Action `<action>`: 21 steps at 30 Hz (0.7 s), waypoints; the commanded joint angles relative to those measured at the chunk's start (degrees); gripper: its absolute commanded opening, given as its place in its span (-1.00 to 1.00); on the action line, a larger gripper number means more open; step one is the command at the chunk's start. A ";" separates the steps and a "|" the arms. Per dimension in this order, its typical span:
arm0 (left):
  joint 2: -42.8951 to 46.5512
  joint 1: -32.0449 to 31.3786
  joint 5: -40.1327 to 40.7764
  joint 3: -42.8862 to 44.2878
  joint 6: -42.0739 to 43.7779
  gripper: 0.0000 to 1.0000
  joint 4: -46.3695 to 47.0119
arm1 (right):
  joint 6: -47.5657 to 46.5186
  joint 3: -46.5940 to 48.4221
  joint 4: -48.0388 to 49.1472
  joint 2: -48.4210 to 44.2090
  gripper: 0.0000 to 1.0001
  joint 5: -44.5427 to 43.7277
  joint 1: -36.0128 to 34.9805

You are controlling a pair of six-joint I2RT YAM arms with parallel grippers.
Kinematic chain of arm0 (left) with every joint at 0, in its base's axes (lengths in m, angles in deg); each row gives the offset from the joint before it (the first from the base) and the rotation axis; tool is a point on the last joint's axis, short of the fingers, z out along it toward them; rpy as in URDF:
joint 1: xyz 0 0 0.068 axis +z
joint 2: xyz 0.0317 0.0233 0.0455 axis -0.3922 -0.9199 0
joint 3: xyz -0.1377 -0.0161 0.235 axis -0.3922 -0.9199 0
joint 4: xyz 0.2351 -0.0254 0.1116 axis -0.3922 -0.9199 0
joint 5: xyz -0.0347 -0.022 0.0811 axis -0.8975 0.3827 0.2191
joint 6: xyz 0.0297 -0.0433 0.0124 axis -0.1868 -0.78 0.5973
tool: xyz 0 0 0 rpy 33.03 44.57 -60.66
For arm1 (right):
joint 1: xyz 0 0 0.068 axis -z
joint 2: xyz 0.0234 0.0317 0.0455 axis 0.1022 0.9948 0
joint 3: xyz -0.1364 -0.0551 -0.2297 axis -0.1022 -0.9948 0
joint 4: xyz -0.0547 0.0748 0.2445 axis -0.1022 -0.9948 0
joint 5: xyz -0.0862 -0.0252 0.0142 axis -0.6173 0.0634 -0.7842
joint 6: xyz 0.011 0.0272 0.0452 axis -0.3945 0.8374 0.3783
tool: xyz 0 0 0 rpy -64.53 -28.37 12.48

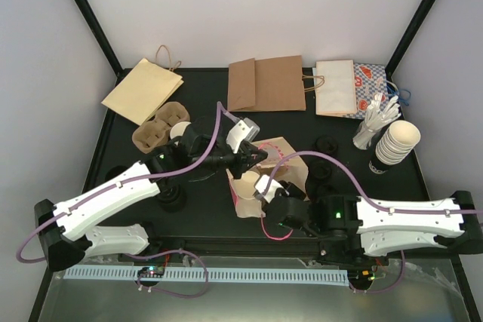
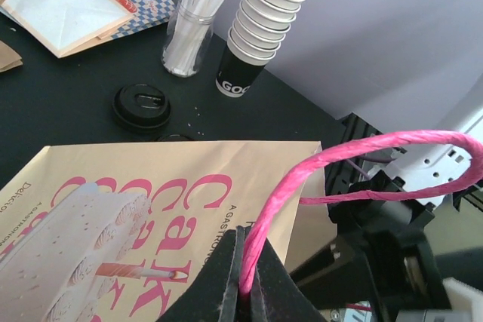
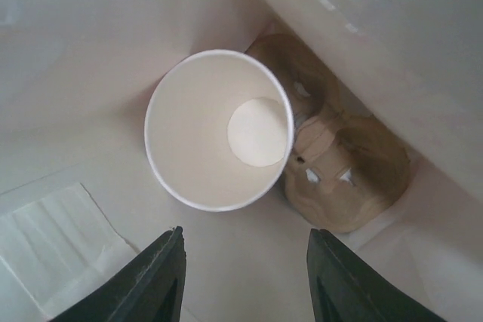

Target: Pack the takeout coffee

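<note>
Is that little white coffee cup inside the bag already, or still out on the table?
Inside. The right wrist view shows the cup, empty, enclosed by the pale walls of the bag, beside a brown cup carrier.

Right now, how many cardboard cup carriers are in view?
2. One cup carrier sits back left on the table; the other lies inside the cake bag beside the cup. Others may be hidden.

Along the back of the black table [image 1: 121, 148], lying flat: tan paper bag [image 1: 143, 90] at left, brown paper bag [image 1: 266, 83] in the middle, white paper bag [image 1: 334, 88] overlapping a blue donut-print bag [image 1: 371, 81] at right. Just in front of those, glass jar of white straws [image 1: 373, 122], beside a leaning stack of nested cream cups [image 1: 396, 143]. Nearby, black round lids [image 1: 327, 143]. At left, pulp cup carrier [image 1: 155, 127].
</note>
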 commanded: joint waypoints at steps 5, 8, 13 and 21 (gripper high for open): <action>3.70 0.45 0.46 -0.90 1.38 -0.97 0.57 | -9.99 -2.04 4.81 -2.70 -0.09 5.31 2.98; 4.87 0.49 1.41 -1.35 1.84 -0.97 0.30 | -9.63 -0.87 4.57 1.58 -0.11 5.24 2.98; 6.11 0.62 2.48 -1.37 3.11 -0.97 -1.01 | -10.56 -0.20 5.60 7.60 -0.17 7.94 2.90; 8.38 0.72 2.52 -3.88 4.21 -0.97 -1.31 | -9.48 -0.38 6.63 8.27 -0.13 8.84 2.90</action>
